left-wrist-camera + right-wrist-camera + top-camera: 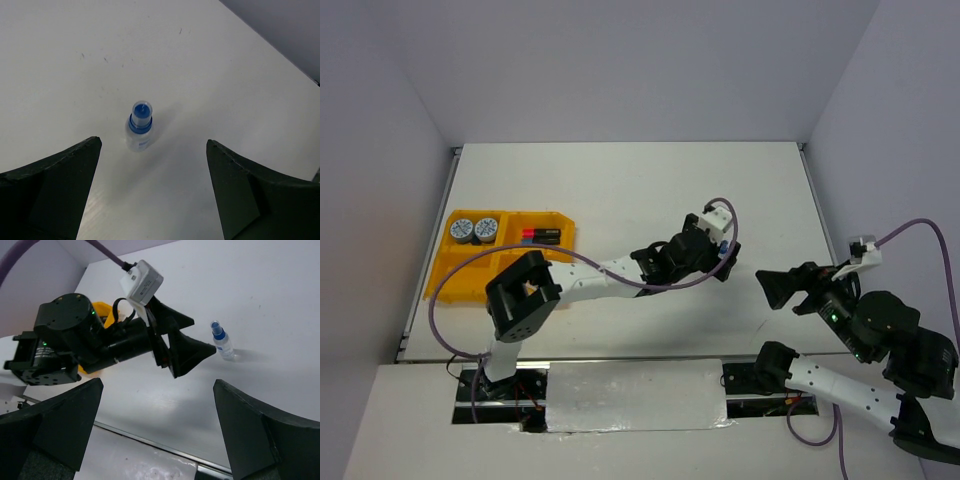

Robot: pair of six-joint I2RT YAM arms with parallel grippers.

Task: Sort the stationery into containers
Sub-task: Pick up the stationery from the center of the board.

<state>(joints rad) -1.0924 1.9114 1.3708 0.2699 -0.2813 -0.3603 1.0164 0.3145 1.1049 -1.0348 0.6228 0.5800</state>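
The small blue-capped bottle stands upright on the bare worktop, right of centre. The left hand is spread wide just short of it, not touching. From above that hand hides most of the bottle (only a blue speck shows, I think). The right hand, equally wide and holding nothing, hangs nearer the right edge. Two tins and markers lie in the yellow tray by the left edge.
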